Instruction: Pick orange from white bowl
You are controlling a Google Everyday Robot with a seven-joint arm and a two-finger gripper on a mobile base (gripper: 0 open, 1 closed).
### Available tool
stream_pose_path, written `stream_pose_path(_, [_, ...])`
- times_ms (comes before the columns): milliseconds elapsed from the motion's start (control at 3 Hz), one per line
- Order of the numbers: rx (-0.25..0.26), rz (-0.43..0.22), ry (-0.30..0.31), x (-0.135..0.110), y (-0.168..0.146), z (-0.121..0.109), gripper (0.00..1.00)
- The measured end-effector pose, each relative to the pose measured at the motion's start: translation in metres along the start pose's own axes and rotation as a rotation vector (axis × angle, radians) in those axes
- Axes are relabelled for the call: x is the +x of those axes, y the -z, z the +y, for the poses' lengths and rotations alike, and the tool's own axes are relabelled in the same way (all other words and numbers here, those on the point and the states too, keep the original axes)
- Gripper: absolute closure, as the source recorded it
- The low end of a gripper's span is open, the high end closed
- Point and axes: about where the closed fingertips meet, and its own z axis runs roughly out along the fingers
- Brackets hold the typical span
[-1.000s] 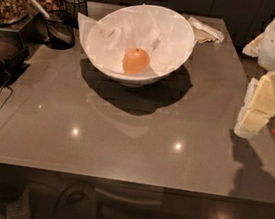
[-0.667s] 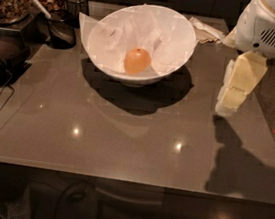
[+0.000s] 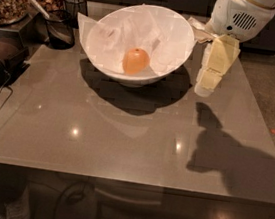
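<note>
Warm, rather dim light comes from above and from the far side; two small glints shine on the glossy desk [image 3: 122, 145] near its front; the white bowl [image 3: 107, 32] is brightest and throws a dark shadow forward; the gripper [image 3: 204, 89], hanging just right of the bowl, casts a broad shadow toward the front right corner; the left edge lies in gloom.

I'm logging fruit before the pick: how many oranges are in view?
1. The orange lies on the crumpled paper inside the white bowl, near its middle. The gripper hangs just right of the bowl, outside the rim. Another could be hidden under the paper.
</note>
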Motion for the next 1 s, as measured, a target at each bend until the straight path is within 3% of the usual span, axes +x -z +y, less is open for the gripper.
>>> stream_pose_path(333, [0.003, -0.026, -0.010, -0.015, -0.008, -0.017, 0.00])
stream_pose_path(1000, [-0.026, -0.062, -0.005, -0.068, -0.033, -0.071, 0.00])
